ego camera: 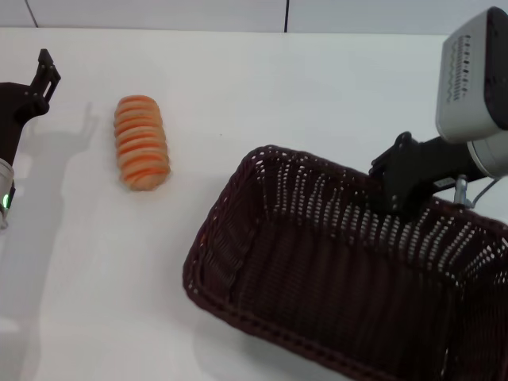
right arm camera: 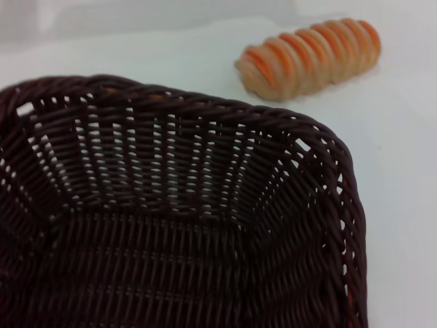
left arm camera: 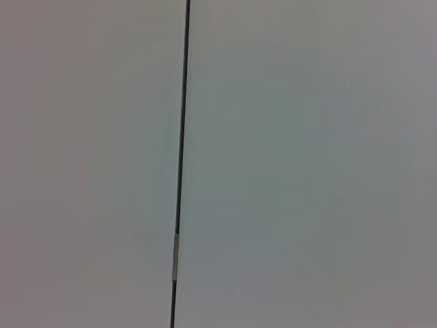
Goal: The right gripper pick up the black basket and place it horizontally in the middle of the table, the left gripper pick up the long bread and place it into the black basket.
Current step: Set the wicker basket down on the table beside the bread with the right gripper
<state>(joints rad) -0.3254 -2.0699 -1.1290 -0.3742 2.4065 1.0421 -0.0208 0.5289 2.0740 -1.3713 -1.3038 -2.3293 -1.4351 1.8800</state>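
The black basket (ego camera: pixel 333 278) fills the right front of the white table (ego camera: pixel 238 87), its long side slanting from the middle toward the right edge. My right gripper (ego camera: pixel 394 194) sits over the basket's far rim, one finger inside and one outside, shut on the rim. The right wrist view looks into the basket (right arm camera: pixel 171 225) with the long bread (right arm camera: pixel 311 58) beyond its corner. The long bread (ego camera: pixel 142 143) lies on the table to the left of the basket, apart from it. My left gripper (ego camera: pixel 41 79) stays at the far left edge, away from the bread.
The table's back edge meets a pale wall with a dark seam (ego camera: pixel 286 16). The left wrist view shows only a plain pale surface with a thin dark line (left arm camera: pixel 181 164). Bare table lies between the bread and the basket.
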